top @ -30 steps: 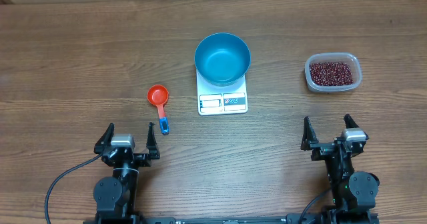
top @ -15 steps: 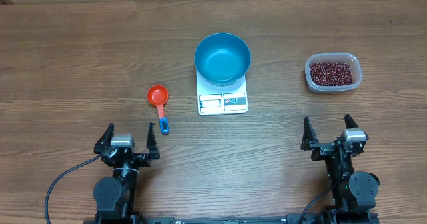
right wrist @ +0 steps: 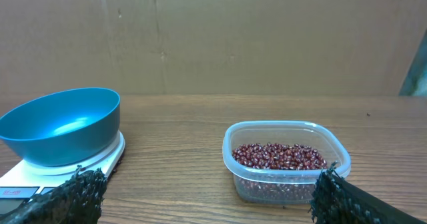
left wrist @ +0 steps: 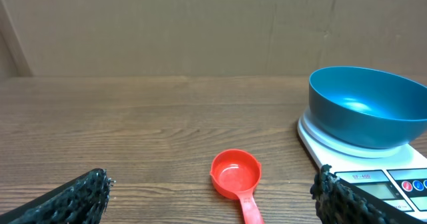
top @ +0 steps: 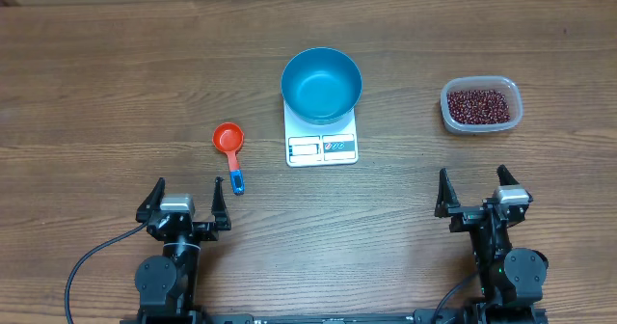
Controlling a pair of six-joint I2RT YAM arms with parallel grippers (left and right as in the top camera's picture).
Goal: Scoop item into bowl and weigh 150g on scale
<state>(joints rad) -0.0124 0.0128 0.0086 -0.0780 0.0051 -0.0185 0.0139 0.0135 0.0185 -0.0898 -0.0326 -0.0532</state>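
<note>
Nothing has moved since the earlier frame. The left gripper (top: 189, 191) and right gripper (top: 472, 184) stand spread wide and empty. The scoop (top: 228, 138) lies untouched ahead of the left one. The bowl (top: 321, 83) sits empty on the scale (top: 322, 148). The beans (top: 479, 103) fill the tub (top: 446, 112) at right, so scooping has not begun.

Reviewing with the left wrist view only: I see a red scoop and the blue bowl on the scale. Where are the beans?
Observer: The beans sit in a clear tub, to the right of the scale.
Operator: Any scooped over yet?
Observer: No; overhead shows the bowl with a bare bottom.
Operator: And the other arm?
Observer: The right gripper is open and empty, on the near side of the tub.
</note>
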